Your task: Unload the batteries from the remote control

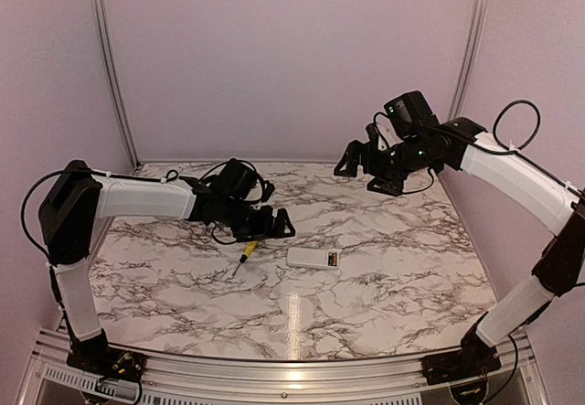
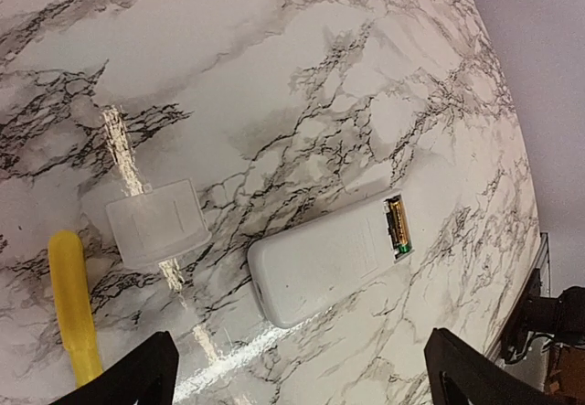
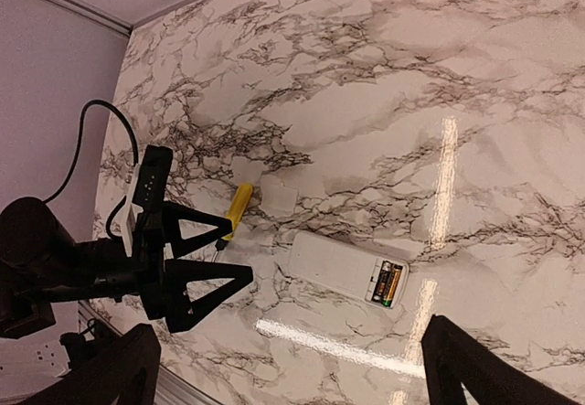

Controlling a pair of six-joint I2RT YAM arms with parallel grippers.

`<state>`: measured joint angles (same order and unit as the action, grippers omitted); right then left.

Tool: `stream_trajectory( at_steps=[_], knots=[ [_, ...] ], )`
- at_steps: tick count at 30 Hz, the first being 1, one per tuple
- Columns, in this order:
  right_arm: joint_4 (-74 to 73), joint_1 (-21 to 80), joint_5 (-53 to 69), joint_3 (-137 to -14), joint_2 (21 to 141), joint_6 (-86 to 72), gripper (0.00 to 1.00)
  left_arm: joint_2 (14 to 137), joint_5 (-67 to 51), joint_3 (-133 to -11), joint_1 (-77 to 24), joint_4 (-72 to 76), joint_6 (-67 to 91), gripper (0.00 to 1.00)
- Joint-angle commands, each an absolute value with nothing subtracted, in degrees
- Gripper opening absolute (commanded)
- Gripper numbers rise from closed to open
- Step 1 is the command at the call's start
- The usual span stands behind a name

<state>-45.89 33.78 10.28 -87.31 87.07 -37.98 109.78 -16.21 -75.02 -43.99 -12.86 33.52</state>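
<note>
Risk noted: the light remote control is likely to be dragged or tipped if the batteries are pried while its body is left unpinned. Item: slim white bar, laid flat at the middle of the table, recess uncovered, gold and dark cells seated inside. Left gripper and right gripper: fingers held apart, nothing gripped.

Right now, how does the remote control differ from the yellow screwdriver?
The remote control is white, flat and broad; the screwdriver has a thin, round yellow handle. The remote is also shorter than the screwdriver. Both lie flat on the marble table, apart from each other.
</note>
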Motion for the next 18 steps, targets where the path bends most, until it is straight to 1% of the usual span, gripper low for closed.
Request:
stream_trajectory(
  at_steps=[1,10,14,16,18],
  knots=[
    [-45.9,33.2,8.4,-89.7,85.5,-37.2,0.98,104.3,-6.3,-74.5,-44.0,-20.8,27.5,0.99],
    [-44.5,33.2,7.8,-90.2,85.7,-37.0,0.98,96.7,11.3,-79.1,-43.9,-27.3,20.0,0.99],
    [-44.0,33.2,7.5,-90.5,85.8,-37.0,0.98,94.1,22.0,-81.2,-43.8,-29.8,22.2,0.99],
    [-43.8,33.2,7.6,-90.5,85.9,-37.0,0.98,92.3,23.1,-79.9,-43.6,-27.8,21.7,0.99],
    [-43.6,33.2,7.5,-90.5,85.9,-37.1,0.98,90.9,20.7,-78.1,-43.1,-25.6,19.7,0.99]
  ],
)
